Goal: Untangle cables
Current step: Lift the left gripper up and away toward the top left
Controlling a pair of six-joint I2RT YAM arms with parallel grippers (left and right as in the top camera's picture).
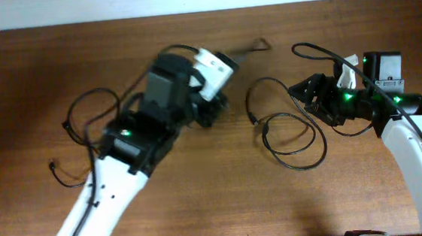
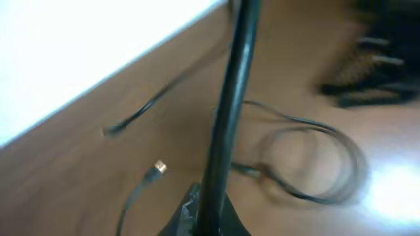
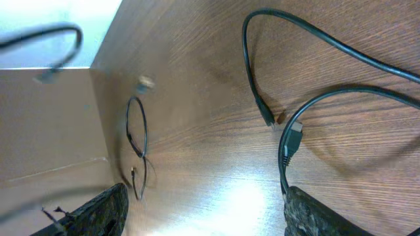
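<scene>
The left gripper [image 2: 203, 219] is shut tight on a long thin black cord [image 2: 230, 98]. The cord goes up from its fingers toward the far edge of the brown wooden table [image 1: 202, 201]. More of this cord seems to lie in loose bends on the left side, partly hidden under the arm.

The right gripper [image 3: 207, 196] is wide and holds nothing. A looped thin black cord with a small silver plug [image 3: 291, 139] lies flat on the table just in front of it.

The two cords look apart now, so the job seems close to done. This step looks like pulling the long cord away to its own side. Next, the left gripper should carry its cord to the left, away from the loop, and lay it down flat. The right gripper should not bump the loop.
</scene>
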